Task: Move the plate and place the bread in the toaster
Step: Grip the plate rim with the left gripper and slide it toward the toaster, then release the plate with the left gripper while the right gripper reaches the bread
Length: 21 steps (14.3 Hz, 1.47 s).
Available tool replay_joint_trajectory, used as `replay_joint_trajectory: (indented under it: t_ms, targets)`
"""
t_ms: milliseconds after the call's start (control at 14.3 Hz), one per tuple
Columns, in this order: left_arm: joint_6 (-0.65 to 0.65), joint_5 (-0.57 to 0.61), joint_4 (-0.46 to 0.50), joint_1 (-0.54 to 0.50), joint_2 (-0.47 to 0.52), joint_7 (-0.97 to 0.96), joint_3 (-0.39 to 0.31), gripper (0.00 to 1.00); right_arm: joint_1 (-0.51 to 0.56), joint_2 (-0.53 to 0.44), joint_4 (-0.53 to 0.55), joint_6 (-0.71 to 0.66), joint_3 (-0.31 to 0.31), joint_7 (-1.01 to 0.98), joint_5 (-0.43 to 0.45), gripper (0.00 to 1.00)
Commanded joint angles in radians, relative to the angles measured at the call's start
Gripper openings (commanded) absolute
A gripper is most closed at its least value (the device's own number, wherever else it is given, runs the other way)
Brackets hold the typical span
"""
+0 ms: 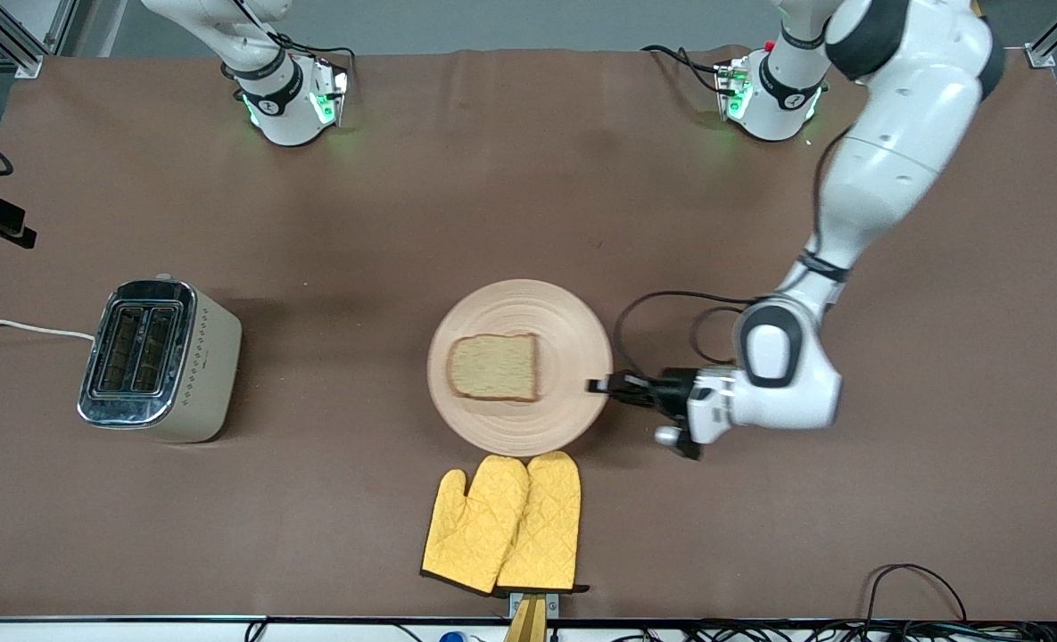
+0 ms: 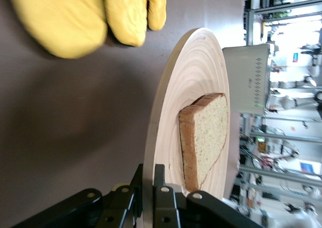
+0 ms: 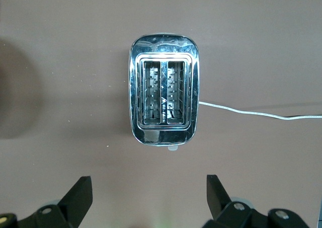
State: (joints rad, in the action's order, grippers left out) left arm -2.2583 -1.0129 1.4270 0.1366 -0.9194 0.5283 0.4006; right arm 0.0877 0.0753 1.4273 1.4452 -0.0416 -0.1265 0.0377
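The round light-wood plate [image 1: 528, 308] is held up above mid-table with the bread [image 1: 493, 366] slice on it. My left gripper [image 1: 601, 385] is shut on the plate's rim at the edge toward the left arm's end of the table. The left wrist view shows the fingers [image 2: 162, 187] pinching the rim of the plate [image 2: 188, 77], with the bread [image 2: 206, 137] just past them. The beige toaster [image 1: 161, 360] stands toward the right arm's end, both slots empty. My right gripper [image 3: 149, 187] is open and empty, high over the toaster [image 3: 164, 102]; its fingers show at the left edge of the front view.
A pair of yellow oven mitts [image 1: 506, 522] lies just nearer the front camera than the plate and shows in the left wrist view [image 2: 75, 16]. The toaster's white cord [image 1: 20, 328] runs off the table's end. Brown cloth covers the table.
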Motion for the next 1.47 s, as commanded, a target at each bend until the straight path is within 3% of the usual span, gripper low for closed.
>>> replay_joint_trajectory:
  t_ms: [0,140,349,489,559,629,769,909,1118,1398]
  targets:
    - [-0.123,-0.113,-0.036,0.11,-0.057,-0.002,0.001,0.0,0.014,-0.016,0.013,0.001,0.008,0.002,-0.015,1.0]
    - [-0.187,-0.196,-0.059,0.181,-0.097,-0.002,-0.003,0.0,0.015,-0.016,0.013,0.001,0.008,0.002,-0.015,1.0]
    - [-0.25,-0.202,-0.077,0.224,-0.125,-0.004,-0.005,0.0,0.014,-0.016,0.013,-0.003,0.008,0.005,-0.015,1.0]
    - [-0.25,-0.201,-0.079,0.224,-0.128,-0.004,-0.006,0.09,0.015,-0.016,0.013,-0.003,0.008,0.005,-0.015,1.0]
    - [-0.25,-0.199,-0.079,0.224,-0.128,-0.004,-0.006,0.46,0.014,-0.016,0.013,-0.003,0.008,0.005,-0.015,1.0]
    - [-0.25,-0.201,-0.077,0.222,-0.124,-0.007,-0.006,0.97,0.014,-0.016,0.013,-0.003,0.008,0.005,-0.015,1.0]
    - [-0.244,-0.184,-0.079,0.209,-0.11,-0.063,-0.014,1.0,0.014,-0.016,0.013,-0.003,0.008,0.007,-0.015,1.0]
    - [-0.203,-0.083,-0.08,0.189,-0.076,-0.137,-0.054,1.0,0.012,-0.016,0.013,-0.002,0.008,0.008,-0.016,1.0]
    - [0.085,0.142,-0.157,0.066,-0.038,-0.34,-0.074,1.0,-0.009,-0.006,0.018,0.0,0.017,0.013,-0.016,1.0]
    - [0.397,0.328,-0.217,-0.159,0.013,-0.376,-0.075,1.0,-0.1,0.041,0.027,0.027,0.016,0.1,-0.086,1.0]
